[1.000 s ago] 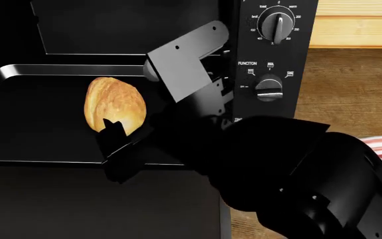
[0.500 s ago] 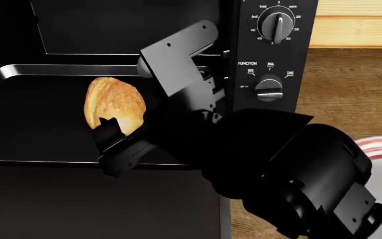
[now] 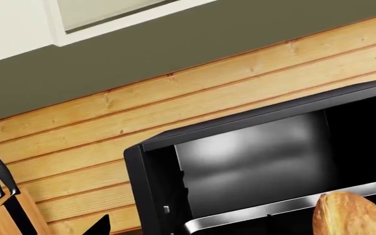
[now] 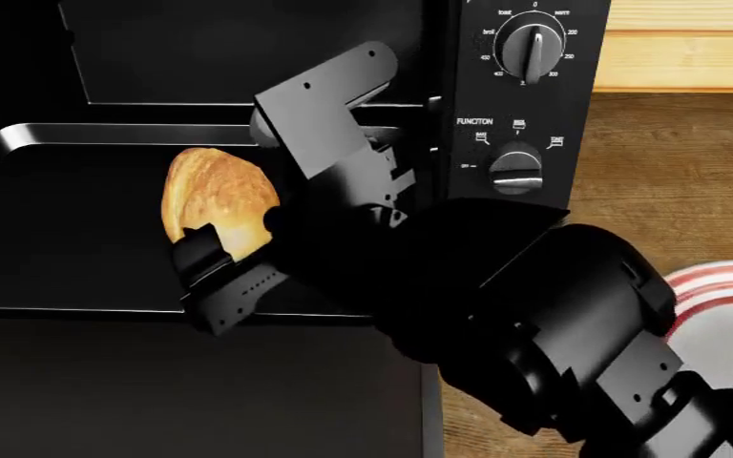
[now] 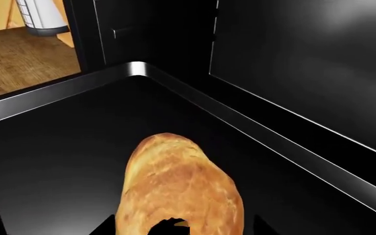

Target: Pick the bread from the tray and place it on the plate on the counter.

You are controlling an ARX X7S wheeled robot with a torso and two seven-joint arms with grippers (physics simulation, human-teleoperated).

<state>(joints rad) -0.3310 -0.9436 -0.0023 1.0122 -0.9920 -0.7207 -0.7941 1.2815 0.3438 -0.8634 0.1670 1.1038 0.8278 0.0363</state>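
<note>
The golden-brown bread (image 4: 214, 196) lies on the black tray (image 4: 112, 135) pulled out of the oven. My right gripper (image 4: 234, 237) is open and straddles the near end of the bread: one finger (image 4: 203, 252) shows in front of it, the other is hidden behind my arm. In the right wrist view the bread (image 5: 180, 183) fills the space between the two fingertips of the right gripper (image 5: 184, 228) on the tray (image 5: 195, 100). The left wrist view shows the bread (image 3: 351, 216), the tray's rim (image 3: 253, 214) and my left gripper (image 3: 186, 231), open and empty. The striped plate (image 4: 731, 284) sits on the wood counter (image 4: 672, 162).
The oven's control panel with two knobs (image 4: 519, 105) stands right of the tray. The dark glass oven door (image 4: 150, 391) lies open below the tray. A knife block (image 3: 5, 215) stands beside the oven. A white canister (image 5: 41, 17) stands on the counter past the tray.
My right arm has pushed further left along the tray, bringing the gripper's fingers further around the bread. The bread has not moved.
</note>
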